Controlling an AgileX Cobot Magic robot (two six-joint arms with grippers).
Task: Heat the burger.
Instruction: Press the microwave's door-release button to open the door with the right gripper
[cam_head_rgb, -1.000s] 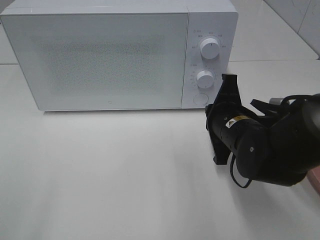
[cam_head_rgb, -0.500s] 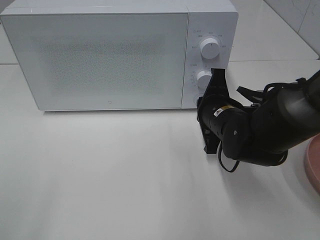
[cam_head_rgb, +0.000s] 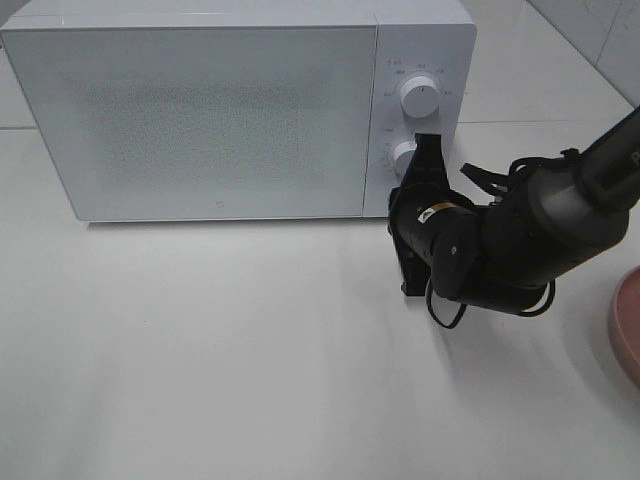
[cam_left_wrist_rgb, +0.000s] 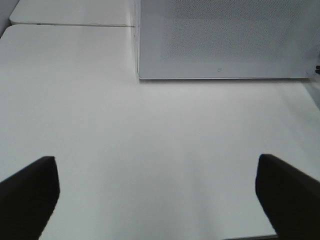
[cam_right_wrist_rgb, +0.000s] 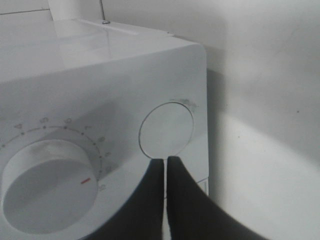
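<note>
Burger unseen; microwave door (cam_head_rgb: 200, 120) shut.

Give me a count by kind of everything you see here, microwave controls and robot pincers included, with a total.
Microwave: 1
Dials: 2, the upper dial and the lower dial
Round button: 1
Pink plate: 1, only its edge in view
Pincers: 2, the left pincer open, the right pincer shut
Total: 7

A white microwave (cam_head_rgb: 200, 110) stands on the white worktop (cam_head_rgb: 200, 350), door shut. Its right panel carries an upper dial (cam_head_rgb: 419, 97), a lower dial (cam_right_wrist_rgb: 47, 182) and a round button (cam_right_wrist_rgb: 166, 129) beneath. A pink plate (cam_head_rgb: 623, 330) lies right of the microwave, well apart.
</note>
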